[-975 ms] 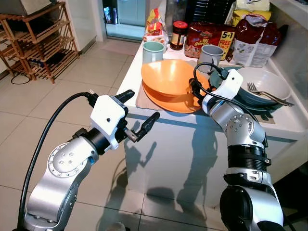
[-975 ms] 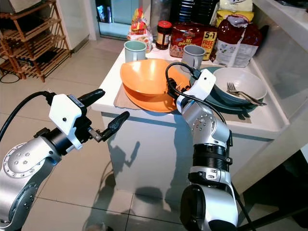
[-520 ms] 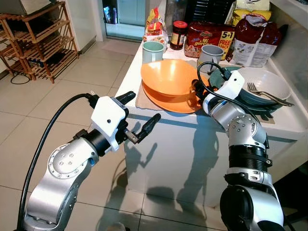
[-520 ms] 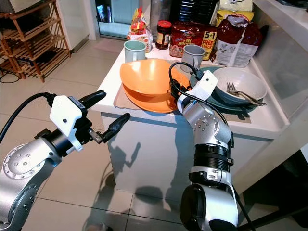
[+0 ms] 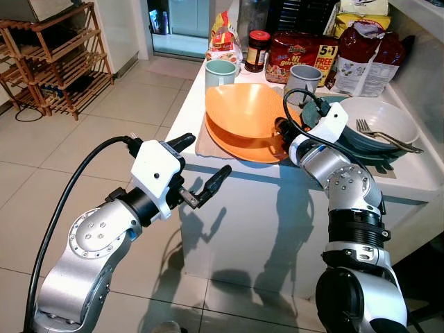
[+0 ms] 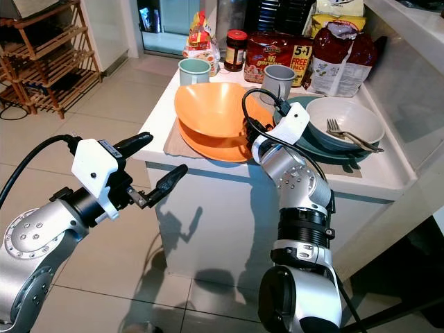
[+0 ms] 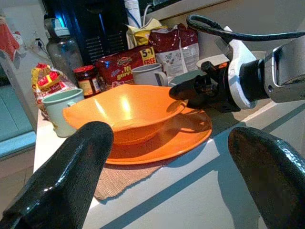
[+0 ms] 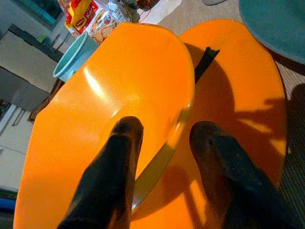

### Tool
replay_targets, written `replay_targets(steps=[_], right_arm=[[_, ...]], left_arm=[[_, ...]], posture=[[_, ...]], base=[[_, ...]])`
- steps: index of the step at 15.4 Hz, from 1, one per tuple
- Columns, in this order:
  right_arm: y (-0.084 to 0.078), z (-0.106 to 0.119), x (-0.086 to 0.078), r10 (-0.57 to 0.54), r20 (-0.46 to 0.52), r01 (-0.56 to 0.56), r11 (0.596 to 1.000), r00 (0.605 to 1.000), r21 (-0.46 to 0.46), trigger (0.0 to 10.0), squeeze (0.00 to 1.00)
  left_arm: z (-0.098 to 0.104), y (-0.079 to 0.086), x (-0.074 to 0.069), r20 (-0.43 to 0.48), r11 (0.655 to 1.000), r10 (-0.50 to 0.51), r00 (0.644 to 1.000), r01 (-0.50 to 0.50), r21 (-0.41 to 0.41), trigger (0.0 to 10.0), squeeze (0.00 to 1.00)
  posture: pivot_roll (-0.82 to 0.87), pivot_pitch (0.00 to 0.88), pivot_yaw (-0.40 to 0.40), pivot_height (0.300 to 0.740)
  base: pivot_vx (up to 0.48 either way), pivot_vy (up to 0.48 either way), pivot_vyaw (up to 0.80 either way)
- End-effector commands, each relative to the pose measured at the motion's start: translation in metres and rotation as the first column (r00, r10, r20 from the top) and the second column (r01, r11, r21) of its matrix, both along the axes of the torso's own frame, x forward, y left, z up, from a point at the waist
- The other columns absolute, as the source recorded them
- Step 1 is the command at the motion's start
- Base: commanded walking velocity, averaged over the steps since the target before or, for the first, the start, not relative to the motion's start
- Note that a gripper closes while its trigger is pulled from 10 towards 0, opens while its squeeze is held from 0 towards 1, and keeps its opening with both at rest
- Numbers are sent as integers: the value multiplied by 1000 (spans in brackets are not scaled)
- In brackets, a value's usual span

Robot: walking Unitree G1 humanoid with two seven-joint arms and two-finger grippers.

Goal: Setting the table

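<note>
Our right gripper (image 8: 162, 157) grips the rim of an orange bowl (image 5: 243, 109) on a counter (image 5: 291, 177).
The bowl sits tilted on an orange plate (image 5: 243, 144) at the counter's near left; one finger rests inside the rim, the other outside. Our left gripper (image 5: 201, 170) hovers in the air, near and left of the counter, fingers apart, holding nothing. To the right a white bowl (image 5: 388, 118) holds a fork (image 5: 378, 135); two mugs (image 5: 220, 73) stand farther back.

Head stereo downward; wrists near counter (image 5: 229, 177)
</note>
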State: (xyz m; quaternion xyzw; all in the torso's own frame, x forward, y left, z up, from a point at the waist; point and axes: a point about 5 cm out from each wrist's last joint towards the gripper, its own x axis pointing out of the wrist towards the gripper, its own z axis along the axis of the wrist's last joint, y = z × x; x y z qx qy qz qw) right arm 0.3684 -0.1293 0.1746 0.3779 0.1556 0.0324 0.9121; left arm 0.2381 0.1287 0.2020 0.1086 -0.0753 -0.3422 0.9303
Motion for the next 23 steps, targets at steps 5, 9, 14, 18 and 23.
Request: replay_targets(steps=[5,9,14,18,23], right_arm=[[-2,-2,-2,-18,-23,18,999,1000,29,0,0],[-4,2,-4,-38,7,37,992,999,118,0,0],[-11,22,-4,-70,87,48,972,994,229,0,0],[-17,33,-9,-84,134,43,958,987,285,0,0],[-20,62,-19,-47,274,-27,965,961,261,0,0]], left_arm=[[2,-3,-2,6,1000,-20,1000,20,14,10000,0],[2,-1,0,18,1000,16,1000,-17,11,10000,0],[6,2,8,17,996,83,996,-82,-41,10000,0],[6,2,9,7,995,90,996,-90,-48,10000,0],[4,3,10,17,993,116,993,-115,-37,10000,0]], posture=[[126,0,-54,740],[121,0,-52,740],[97,0,-41,740],[96,0,-39,740],[84,0,-31,740]], base=[[0,0,0],[0,0,0],[0,0,0],[-174,0,0],[-396,0,0]])
